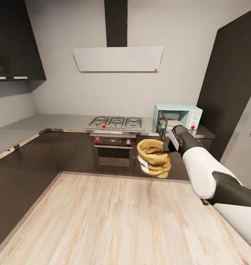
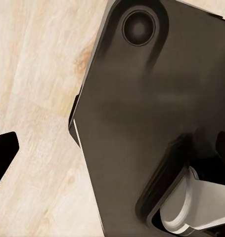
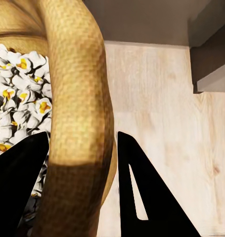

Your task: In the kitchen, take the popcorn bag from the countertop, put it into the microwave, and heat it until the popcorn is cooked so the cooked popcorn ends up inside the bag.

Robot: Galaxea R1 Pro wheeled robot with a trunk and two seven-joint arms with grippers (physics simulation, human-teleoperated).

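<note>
Tan, soft paper bag (image 3: pixel 77 98) full of popcorn (image 3: pixel 18 98) looked light and crushable, its rolled rim apparently pinched between the right gripper (image 3: pixel 82 185) fingers.

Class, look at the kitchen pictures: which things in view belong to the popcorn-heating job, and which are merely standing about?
Belong to the job:
popcorn bag, held by the right gripper
popcorn inside it
microwave, door open
countertop

Standing about:
gas hob
oven
hood
</note>
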